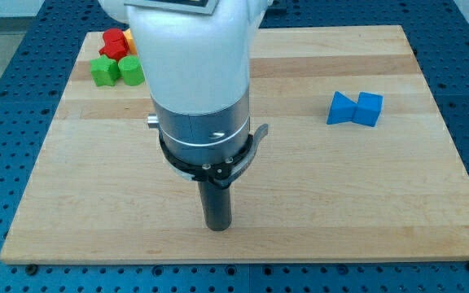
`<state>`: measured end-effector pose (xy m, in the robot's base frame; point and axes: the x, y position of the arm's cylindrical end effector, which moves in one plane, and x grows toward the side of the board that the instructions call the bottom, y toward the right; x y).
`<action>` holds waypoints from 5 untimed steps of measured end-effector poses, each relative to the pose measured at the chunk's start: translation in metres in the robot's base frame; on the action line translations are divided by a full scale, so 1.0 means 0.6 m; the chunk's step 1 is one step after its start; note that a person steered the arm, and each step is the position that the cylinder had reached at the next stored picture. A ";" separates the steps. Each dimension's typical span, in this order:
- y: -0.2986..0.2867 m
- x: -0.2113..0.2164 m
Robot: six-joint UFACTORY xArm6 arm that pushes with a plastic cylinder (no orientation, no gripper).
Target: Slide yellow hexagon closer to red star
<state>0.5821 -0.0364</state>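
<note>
I can't read any words, numbers or signs here. Nothing is written on the wooden board (316, 187), the blocks or my arm (198, 81).

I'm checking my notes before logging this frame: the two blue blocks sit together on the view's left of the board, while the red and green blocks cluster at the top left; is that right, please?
Not quite: the two blue blocks sit together on the view's right of the board, as the camera view shows. The red block and green blocks do cluster at the top left.

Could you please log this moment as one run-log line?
my tip: bottom centre, touching nothing | red star: top left | yellow hexagon: mostly hidden
</note>
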 end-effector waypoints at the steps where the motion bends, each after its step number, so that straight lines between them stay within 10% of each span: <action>1: 0.000 0.000; 2: 0.000 -0.011; 5: -0.045 -0.353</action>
<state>0.3700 -0.0633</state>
